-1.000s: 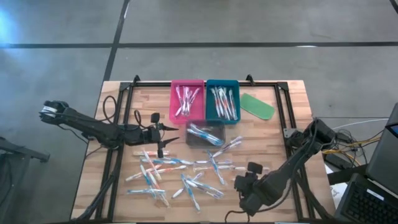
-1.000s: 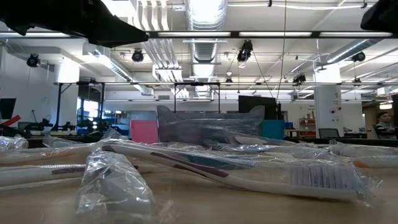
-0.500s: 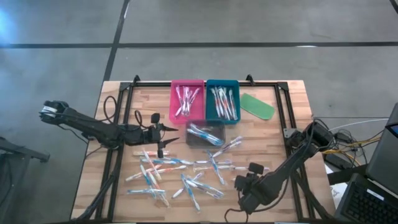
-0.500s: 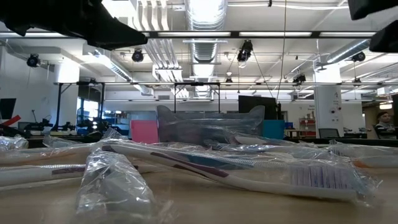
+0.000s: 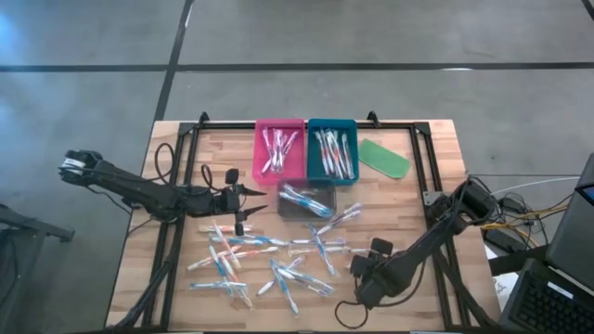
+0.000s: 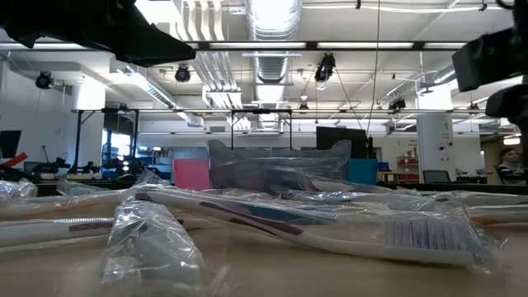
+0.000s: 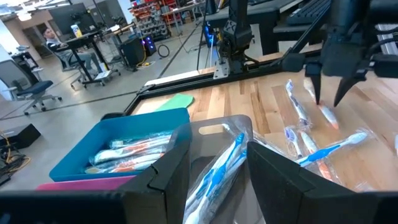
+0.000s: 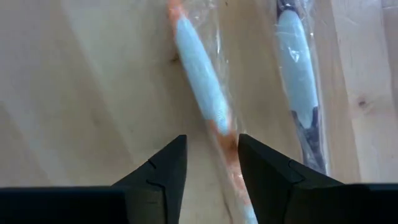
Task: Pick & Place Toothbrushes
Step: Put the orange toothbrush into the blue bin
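While your left gripper (image 5: 239, 218) waited with jaws spread at centre left, loose toothbrushes (image 5: 269, 258) littered the counter (image 5: 427, 148). At lower right, your right gripper (image 8: 211, 163) straddled one orange-tipped brush (image 8: 200, 78), jaws spread; next you probably needed to descend and pinch.

The high camera hung well above the table (image 5: 186, 148), looked straight down and took in the whole top with both arms; the low one sat at table-top height, close behind wrapped toothbrushes (image 6: 330, 227), and faced level into the room. The left wrist camera looked forward between its own fingers (image 7: 168, 171) across the clear tray (image 7: 217, 127) and blue tray (image 7: 118, 134), which the high view shared, while the right wrist camera pointed steeply down, very near the wood.
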{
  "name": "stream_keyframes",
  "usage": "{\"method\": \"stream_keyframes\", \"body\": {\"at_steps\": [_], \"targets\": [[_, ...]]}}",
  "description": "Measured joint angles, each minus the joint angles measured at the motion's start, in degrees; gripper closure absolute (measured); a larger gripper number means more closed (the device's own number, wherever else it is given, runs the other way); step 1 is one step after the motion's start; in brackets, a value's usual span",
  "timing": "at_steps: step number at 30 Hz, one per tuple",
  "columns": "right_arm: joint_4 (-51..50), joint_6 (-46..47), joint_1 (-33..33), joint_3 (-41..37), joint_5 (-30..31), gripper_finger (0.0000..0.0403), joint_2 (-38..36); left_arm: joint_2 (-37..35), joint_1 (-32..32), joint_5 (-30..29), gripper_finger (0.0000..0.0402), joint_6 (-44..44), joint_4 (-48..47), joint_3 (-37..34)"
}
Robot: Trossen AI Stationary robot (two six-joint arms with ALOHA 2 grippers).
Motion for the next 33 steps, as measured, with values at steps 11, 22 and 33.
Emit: {"method": "stream_keyframes", "body": {"at_steps": [11,22,33], "targets": [[5.09,0.24,-0.56,-2.67,-2.25,0.0332,-0.52,0.00,0.00,-0.02,0.0238,0.00,-0.10,0.00],[4.90,-1.80,-0.52,3.59,-3.51,0.0382,-0.43,0.00,0.00,0.00,0.0238,0.00,-0.35,0.00],[1.18,-28.74,-0.56,17.08,8.60,0.0384,-1.24,0.02,-0.02,0.19,0.0238,-1.19,3.16,0.00]]}}
